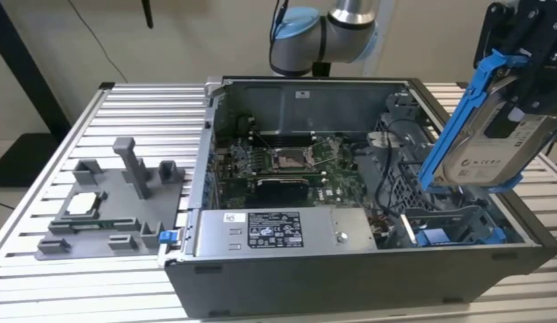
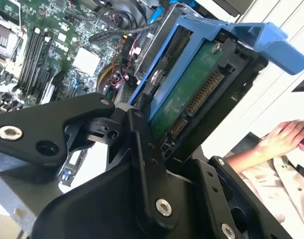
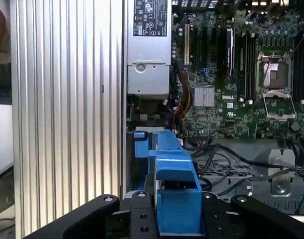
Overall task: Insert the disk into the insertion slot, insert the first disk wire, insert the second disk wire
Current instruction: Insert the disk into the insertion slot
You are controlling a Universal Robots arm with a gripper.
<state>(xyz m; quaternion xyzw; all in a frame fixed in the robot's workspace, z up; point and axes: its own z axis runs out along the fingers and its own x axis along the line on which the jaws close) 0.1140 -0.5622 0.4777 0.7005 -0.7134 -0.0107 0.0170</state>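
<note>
Your gripper (image 1: 526, 101) pinches one disk (image 1: 476, 151) between its fingers. The disk hangs tilted at three o'clock of the open case (image 1: 350, 282), just above the insertion slot (image 1: 453, 232). The first wrist view shows black cables (image 3: 236, 154) near the blue carrier. The second wrist view shows the disk's green board (image 2: 184, 94) and a person's hand (image 2: 283, 137). The exterior view shows one chip (image 1: 84, 203) at nine o'clock.

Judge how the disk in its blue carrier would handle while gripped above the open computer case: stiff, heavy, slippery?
The disk is likely stiff: its metal body hangs tilted from the end effector without sagging. Probably heavy for its size, being a solid metal block. Its blue carrier is thin plastic, so it may flex or slip under pressure.
</note>
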